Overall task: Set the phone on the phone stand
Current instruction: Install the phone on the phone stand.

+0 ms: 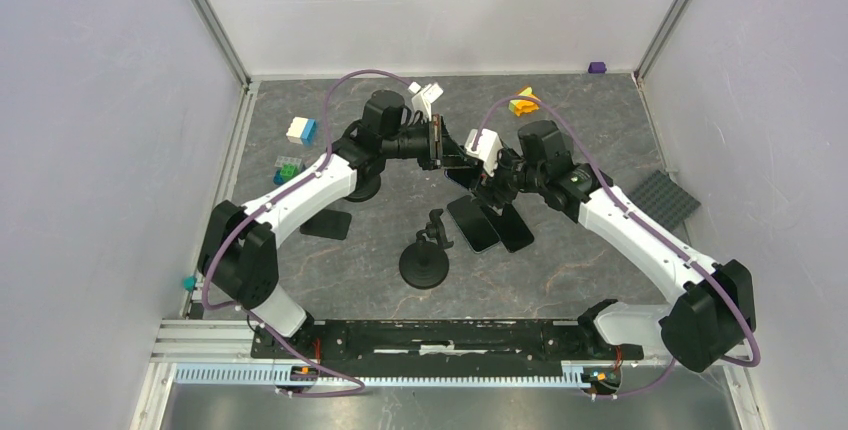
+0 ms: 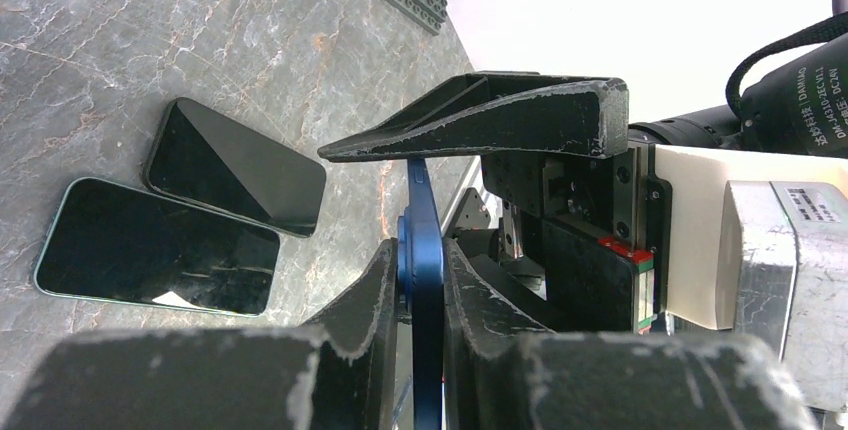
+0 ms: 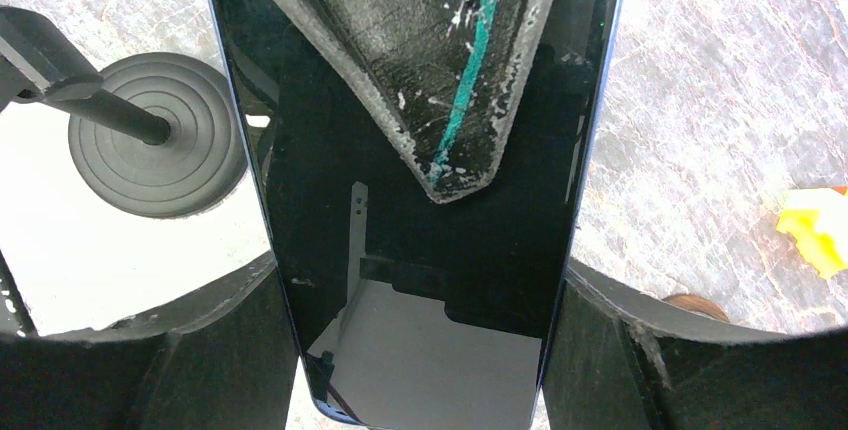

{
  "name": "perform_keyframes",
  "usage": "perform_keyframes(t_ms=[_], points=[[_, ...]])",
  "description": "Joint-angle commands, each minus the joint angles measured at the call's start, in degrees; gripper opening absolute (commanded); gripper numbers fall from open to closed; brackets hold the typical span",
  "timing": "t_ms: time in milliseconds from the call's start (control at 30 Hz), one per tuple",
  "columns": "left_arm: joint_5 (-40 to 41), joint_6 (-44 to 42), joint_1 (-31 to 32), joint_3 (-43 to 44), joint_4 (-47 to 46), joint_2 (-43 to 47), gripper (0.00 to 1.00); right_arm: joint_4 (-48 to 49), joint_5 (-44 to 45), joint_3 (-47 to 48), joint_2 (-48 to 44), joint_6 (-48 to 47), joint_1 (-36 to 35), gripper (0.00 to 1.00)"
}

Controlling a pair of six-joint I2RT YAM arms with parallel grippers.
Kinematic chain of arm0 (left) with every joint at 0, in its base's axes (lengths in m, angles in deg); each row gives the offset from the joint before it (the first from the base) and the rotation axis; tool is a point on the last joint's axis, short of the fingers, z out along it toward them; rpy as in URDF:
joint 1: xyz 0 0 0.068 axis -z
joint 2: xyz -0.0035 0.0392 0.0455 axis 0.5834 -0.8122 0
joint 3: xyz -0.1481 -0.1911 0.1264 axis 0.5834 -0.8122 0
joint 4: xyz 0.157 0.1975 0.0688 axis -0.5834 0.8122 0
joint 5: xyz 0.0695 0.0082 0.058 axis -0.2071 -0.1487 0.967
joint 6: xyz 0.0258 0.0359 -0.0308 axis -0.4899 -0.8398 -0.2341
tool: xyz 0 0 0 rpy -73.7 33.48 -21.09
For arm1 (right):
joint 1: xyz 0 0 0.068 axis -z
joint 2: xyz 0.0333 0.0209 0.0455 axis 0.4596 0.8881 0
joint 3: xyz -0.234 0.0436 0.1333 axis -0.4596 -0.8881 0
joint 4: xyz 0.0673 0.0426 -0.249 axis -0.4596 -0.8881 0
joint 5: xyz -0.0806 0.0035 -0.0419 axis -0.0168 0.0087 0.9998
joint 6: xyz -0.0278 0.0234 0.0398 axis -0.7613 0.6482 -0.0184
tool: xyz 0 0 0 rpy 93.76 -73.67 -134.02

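Top view first: the blue phone is held up in the air on the far side of the phone stand, well apart from it. It's caught between the left gripper and the right gripper. Two stands are counted, one partly hidden under the left arm. Two spare phones are lying flat just right of the nearer stand, one beside the other. A dark flat slab left of the stands might be a fourth phone, but that can't be told.

Left wrist view: the blue phone is seen edge-on, pinched front and back by the left gripper's fingers. The same two spares are seen flat on the table.

Right wrist view: the right gripper's fingers are pressed against both long edges, and one left finger is laid on the glass. A stand's round base is seen left of the phone.

Handling guess: it's probably a stiff, thin, lightish slab with slick, crackable glass. It's likely best taken by the long edges, since a face pinch could slide.
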Motion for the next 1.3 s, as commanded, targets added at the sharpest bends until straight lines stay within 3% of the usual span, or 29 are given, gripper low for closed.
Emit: perform_keyframes(t_ms=[0, 967, 1267], points=[[-2.89, 3.68, 0.45, -0.17, -4.79, 0.61, 0.02, 4.56, 1.69, 2.09, -0.51, 1.15, -0.85, 0.39], [-3.59, 4.43, 0.43, -0.72, -6.38, 0.69, 0.02, 4.80, 4.17, 1.04, -1.68, 0.49, -2.28, 0.82], [-3.41, 4.25, 0.36, -0.86, -6.33, 1.21, 0.02, 4.86, 4.45, 0.84, -1.75, 0.40, -2.37, 0.86]])
